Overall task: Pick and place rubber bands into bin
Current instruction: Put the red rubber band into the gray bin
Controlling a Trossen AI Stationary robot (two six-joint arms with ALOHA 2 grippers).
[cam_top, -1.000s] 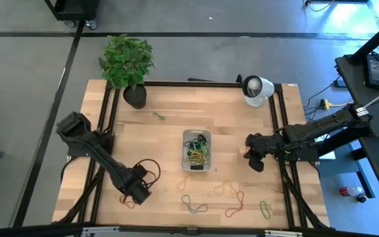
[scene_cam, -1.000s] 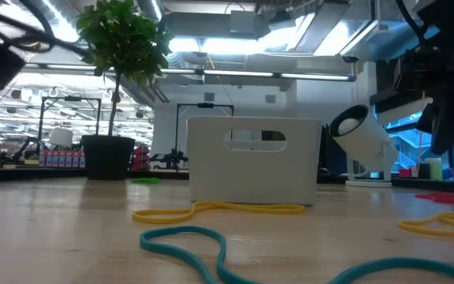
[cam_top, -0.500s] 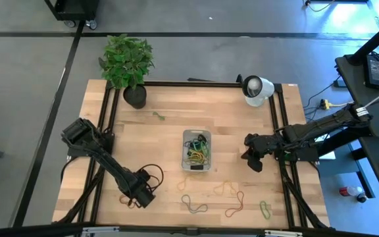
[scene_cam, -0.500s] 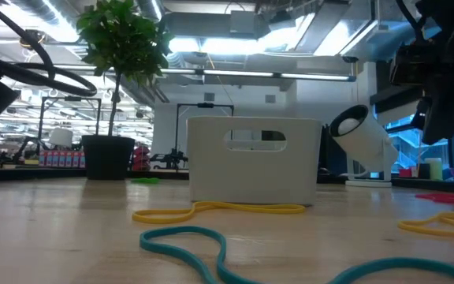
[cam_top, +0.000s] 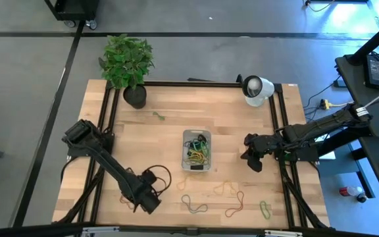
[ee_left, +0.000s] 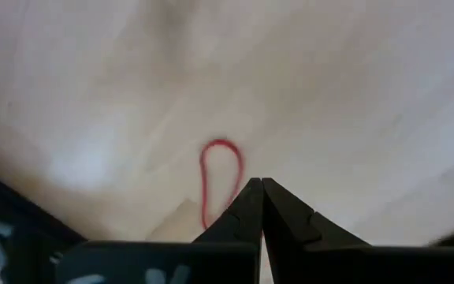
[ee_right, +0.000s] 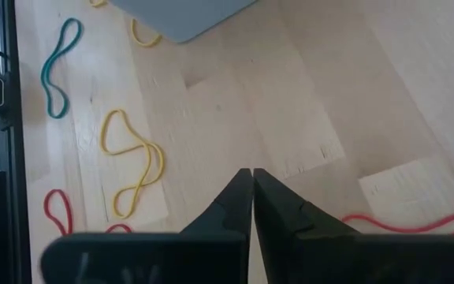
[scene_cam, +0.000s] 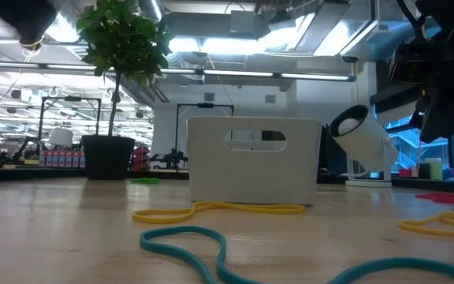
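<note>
My left gripper (cam_top: 147,203) is down at the table's near left, its fingers (ee_left: 261,183) shut in the air above a red rubber band (ee_left: 221,162) whose loop lies on the wood. The bin (cam_top: 197,151), a small grey tray mid-table, holds several coloured rubber bands. More bands lie near the front edge: yellow (cam_top: 226,187), teal (cam_top: 193,204), red (cam_top: 234,205), green (cam_top: 265,209). My right gripper (cam_top: 252,158) hovers shut to the right of the bin, holding nothing (ee_right: 252,177). My left gripper holds nothing; the red band lies below its two shut fingers. The fingers come from above, slanting down. The loop (ee_left: 211,154) lies slack on the table.
A potted plant (cam_top: 127,62) stands at the far left corner and a round white lamp (cam_top: 256,89) at the far right. A small green band (cam_top: 158,116) lies behind the bin. In the low view the bin (scene_cam: 252,162) stands behind yellow (scene_cam: 219,210) and teal (scene_cam: 203,241) bands.
My left gripper has moved toward the table's near edge and a little to the right, rising slightly. My right gripper has kept still.
</note>
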